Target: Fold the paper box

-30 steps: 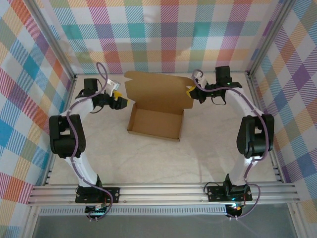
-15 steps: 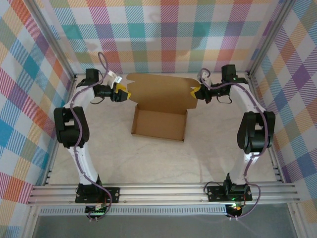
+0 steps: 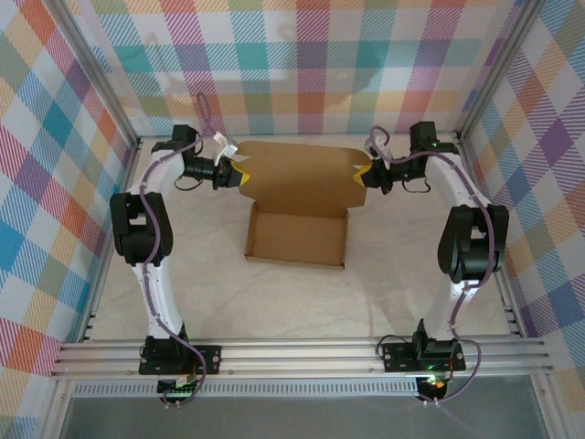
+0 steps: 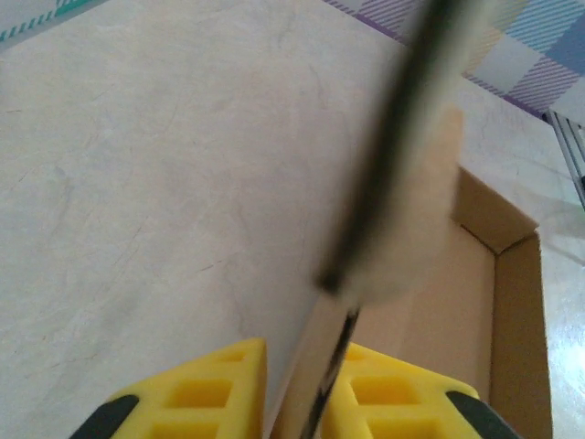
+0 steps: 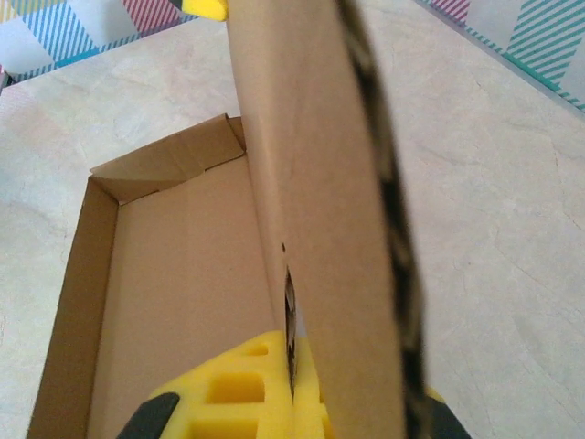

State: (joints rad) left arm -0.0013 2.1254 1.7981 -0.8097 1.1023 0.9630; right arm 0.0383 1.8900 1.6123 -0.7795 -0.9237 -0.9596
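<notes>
The paper box (image 3: pixel 297 240) is plain brown cardboard, a shallow open tray in the middle of the table with its lid panel (image 3: pixel 297 178) standing up along the far side. My left gripper (image 3: pixel 239 174) is at the lid's left edge. In the left wrist view the yellow fingers (image 4: pixel 196 398) of the left gripper (image 4: pixel 306 402) have the cardboard sheet (image 4: pixel 402 165) edge-on between them. My right gripper (image 3: pixel 363 174) is shut on the lid's right edge. In the right wrist view the lid (image 5: pixel 311 165) rises from the right gripper (image 5: pixel 356 407), and the tray floor (image 5: pixel 174 274) lies to its left.
Plaid walls (image 3: pixel 302 64) enclose the table on three sides. Aluminium rails (image 3: pixel 302 357) with both arm bases run along the near edge. Bare pale tabletop (image 3: pixel 292 306) lies between the box and the rails.
My left gripper moved right to the lid's left edge and its jaws closed onto it. The box slid slightly right. The right gripper kept its grip.
</notes>
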